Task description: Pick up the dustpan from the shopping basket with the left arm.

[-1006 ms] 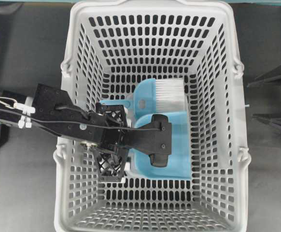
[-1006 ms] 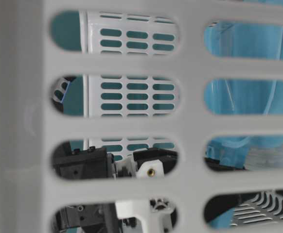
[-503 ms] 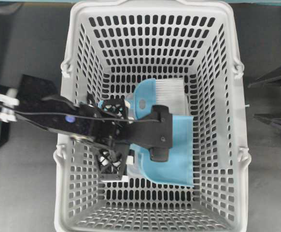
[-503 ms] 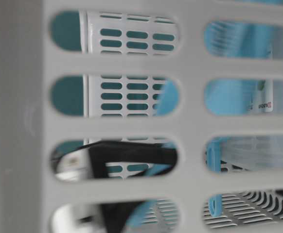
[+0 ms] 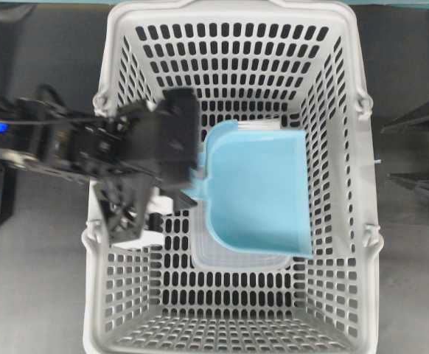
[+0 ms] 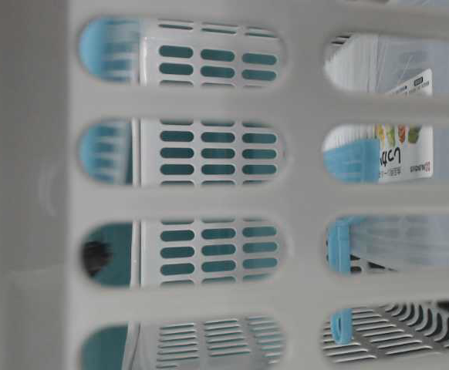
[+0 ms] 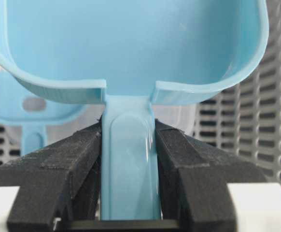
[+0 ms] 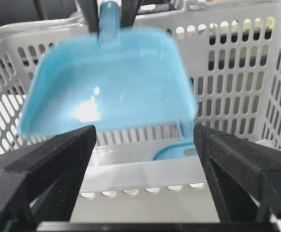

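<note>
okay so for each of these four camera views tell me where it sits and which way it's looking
Overhead: above, looking down into the shopping basket; the left arm shows.
Table-level: low outside, looking through the basket wall; no robot part is identifiable.
Left wrist: behind the left gripper, clamped on the dustpan handle.
Right wrist: behind the open right gripper, facing the basket.
Shared: dustpan, basket.

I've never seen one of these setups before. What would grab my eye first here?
Probably the light blue plastic dustpan, held up over the middle of the large light grey slotted shopping basket. The black left end effector is clamped on its thin handle, reaching in from the left of the overhead view. The right end effector waits open, facing the basket.
</note>
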{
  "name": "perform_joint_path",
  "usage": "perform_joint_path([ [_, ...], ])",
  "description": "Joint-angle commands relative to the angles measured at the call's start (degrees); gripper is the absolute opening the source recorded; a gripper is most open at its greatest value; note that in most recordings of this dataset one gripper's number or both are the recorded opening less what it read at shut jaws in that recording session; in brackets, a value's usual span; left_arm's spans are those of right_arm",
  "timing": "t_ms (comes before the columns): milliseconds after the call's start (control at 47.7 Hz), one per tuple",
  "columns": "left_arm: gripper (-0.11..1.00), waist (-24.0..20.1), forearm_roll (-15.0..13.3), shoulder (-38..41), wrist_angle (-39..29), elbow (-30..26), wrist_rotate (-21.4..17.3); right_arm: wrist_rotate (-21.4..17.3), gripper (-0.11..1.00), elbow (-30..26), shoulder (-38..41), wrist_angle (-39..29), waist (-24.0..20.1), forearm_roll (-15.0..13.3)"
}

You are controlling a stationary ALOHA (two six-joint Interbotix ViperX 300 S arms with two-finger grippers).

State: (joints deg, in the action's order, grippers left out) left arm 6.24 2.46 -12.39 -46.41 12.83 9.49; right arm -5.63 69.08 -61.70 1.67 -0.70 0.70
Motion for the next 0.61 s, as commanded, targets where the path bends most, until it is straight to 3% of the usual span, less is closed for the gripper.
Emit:
perform_joint_path([
  [0,0.29,0.1,0.1,-4.2,2.8,0.7,-0.4,-0.1,0.78,-0.4,0.3,0.4,0.0,0.2],
  [231,0.29,0.3,0.2,-7.6,7.3,4.0,-0.7,-0.1,0.78,-0.4,0.3,0.3,-0.1,0.2],
  [587,0.29,0.2,0.2,-6.7,8.0,3.6,-0.9,-0.2,0.78,-0.4,0.3,0.3,-0.1,0.2],
])
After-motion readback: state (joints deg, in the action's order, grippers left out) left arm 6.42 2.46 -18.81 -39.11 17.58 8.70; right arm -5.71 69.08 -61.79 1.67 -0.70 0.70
